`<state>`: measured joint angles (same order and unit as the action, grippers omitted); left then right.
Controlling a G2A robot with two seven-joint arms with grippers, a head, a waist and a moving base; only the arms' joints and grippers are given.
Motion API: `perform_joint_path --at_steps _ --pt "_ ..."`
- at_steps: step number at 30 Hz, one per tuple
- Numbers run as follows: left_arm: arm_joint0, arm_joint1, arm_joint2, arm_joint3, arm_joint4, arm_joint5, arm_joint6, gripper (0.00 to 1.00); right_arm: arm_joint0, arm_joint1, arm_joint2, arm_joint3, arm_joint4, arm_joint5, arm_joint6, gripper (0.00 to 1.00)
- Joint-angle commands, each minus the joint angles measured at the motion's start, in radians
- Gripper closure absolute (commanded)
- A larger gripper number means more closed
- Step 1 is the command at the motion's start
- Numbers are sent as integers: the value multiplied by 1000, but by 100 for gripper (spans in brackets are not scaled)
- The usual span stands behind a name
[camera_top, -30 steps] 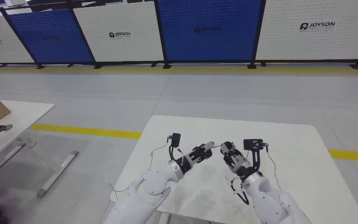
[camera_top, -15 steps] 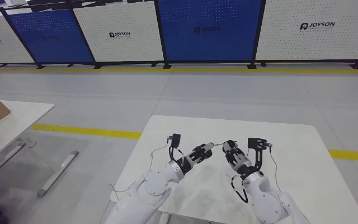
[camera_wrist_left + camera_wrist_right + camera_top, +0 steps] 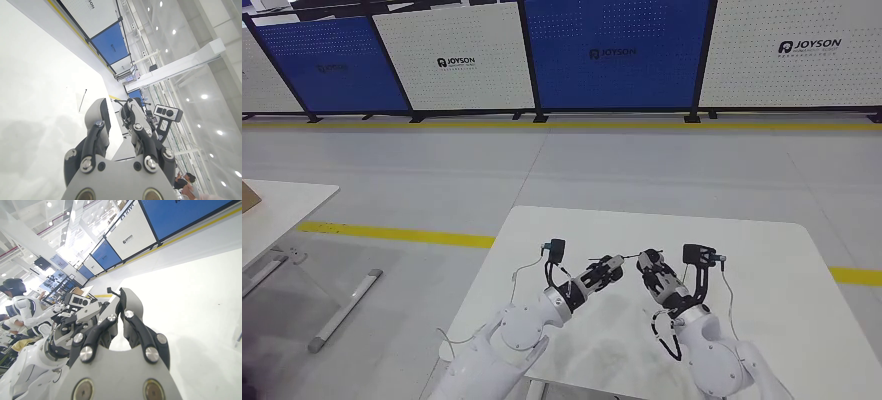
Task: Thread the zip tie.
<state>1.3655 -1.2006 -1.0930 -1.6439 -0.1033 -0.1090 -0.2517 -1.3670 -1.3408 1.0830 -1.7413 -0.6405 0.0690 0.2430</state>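
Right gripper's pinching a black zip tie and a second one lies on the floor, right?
No: the second zip tie lies on the table, not the floor, as the left wrist view shows. The right gripper does pinch a black zip tie.

Left gripper (image 3: 116,103) hangs over the white counter (image 3: 37,66). Its fingers (image 3: 94,113) are spread apart, with the end of a black zip tie visible between the ribbed black pads.

Another black zip tie (image 3: 82,99) lies flat on the counter beyond the fingertips and apart from them, toward the rounded far-right corner. Its head end is the farther from the gripper.

Behind one finger is the other arm's end with black cables, mostly hidden, and a camera module (image 3: 168,113) on a black bracket.

Past the counter's far edge stand blue and white partition panels (image 3: 111,45).
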Motion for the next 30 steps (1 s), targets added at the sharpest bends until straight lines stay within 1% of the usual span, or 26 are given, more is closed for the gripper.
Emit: perform_joint_path --at_steps 1,10,13,14,15,23,25,30 --pt "-1 0 1 0 -1 -1 0 79 0 0 0 -1 -3 -1 2 100" --pt "-3 -1 -1 -2 -6 -1 1 80 -2 0 -1 -9 -25 -10 12 100" --pt "-3 -1 -3 -2 -8 0 2 82 -3 0 -3 -12 -31 -15 15 100" --pt "-4 -1 -4 -2 -8 1 2 83 -4 0 -3 -13 -33 -17 16 100" --pt "-4 -1 -4 -2 -8 1 2 87 -4 0 -3 -13 -35 -20 17 100" --pt "-4 -2 -7 -1 -11 1 4 94 -6 0 -2 -14 -40 -31 21 100" --pt "-5 -2 -7 0 -11 1 4 98 -6 0 -1 -14 -40 -32 22 100" --pt "-7 -2 -8 1 -12 1 2 100 -5 0 1 -11 -45 -36 26 100"
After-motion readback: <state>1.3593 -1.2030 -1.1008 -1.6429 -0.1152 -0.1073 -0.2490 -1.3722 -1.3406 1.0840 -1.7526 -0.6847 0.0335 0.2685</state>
